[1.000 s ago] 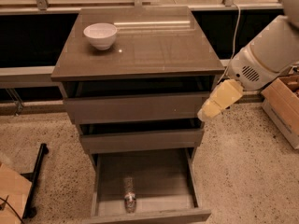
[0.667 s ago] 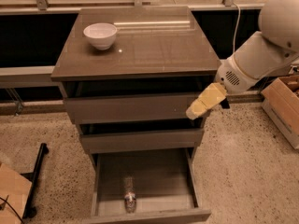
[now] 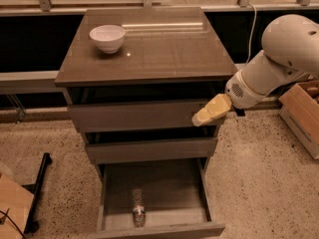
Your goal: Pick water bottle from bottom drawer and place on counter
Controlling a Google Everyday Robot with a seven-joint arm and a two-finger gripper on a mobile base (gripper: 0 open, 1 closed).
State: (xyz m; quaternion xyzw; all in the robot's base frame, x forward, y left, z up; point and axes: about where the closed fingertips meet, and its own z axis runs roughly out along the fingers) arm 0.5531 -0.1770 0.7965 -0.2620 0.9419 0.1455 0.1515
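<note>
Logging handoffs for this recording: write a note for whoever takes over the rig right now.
The gripper hangs in front of the right end of the top drawer, well above the water bottle and not touching it.
The water bottle lies in the open bottom drawer, near its front.
The counter carries a white bowl at its back left.
Done: bottom drawer open.
Left: reach down, grasp the water bottle, lift it, set it on the counter.

A strip lamp's reflection streaked glare across the counter's top, while the pale gripper (image 3: 200, 118) below its front edge sat dimly lit.
</note>
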